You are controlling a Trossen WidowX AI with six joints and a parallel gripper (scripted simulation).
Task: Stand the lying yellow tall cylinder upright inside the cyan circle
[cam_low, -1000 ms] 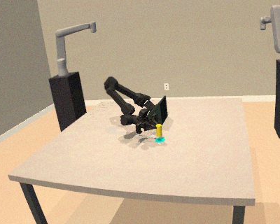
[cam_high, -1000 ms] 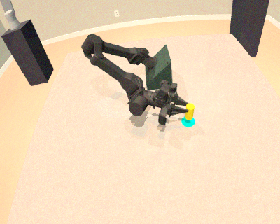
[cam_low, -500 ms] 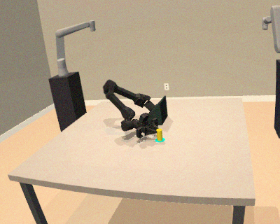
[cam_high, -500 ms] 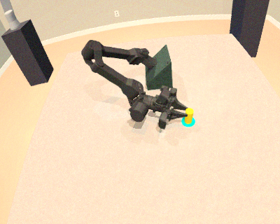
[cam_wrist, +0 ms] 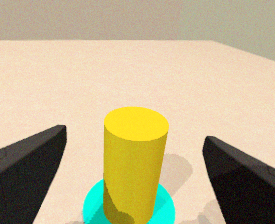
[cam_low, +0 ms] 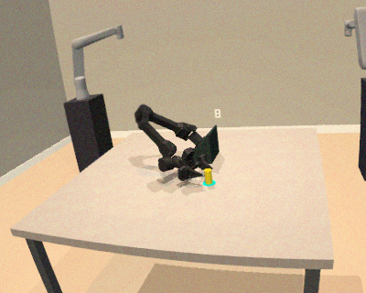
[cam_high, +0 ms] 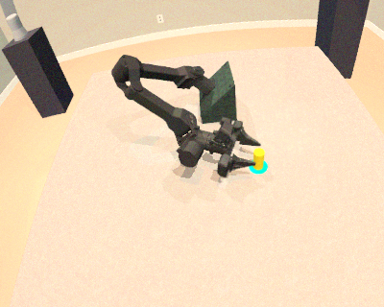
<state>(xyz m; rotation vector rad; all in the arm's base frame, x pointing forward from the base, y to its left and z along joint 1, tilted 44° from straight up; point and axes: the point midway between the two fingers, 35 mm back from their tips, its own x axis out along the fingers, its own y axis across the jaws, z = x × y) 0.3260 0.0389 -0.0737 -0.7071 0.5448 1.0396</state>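
The yellow tall cylinder stands upright on the cyan circle. Cyan shows on both sides of its foot in the wrist view, where the lowest part is cut off by the frame's edge. My gripper is open, with one finger on each side of the cylinder. In the wrist view there is a gap between each fingertip and the cylinder.
A dark green slanted panel stands on the table behind the arm. Black pedestals with grey arms stand beyond the table.
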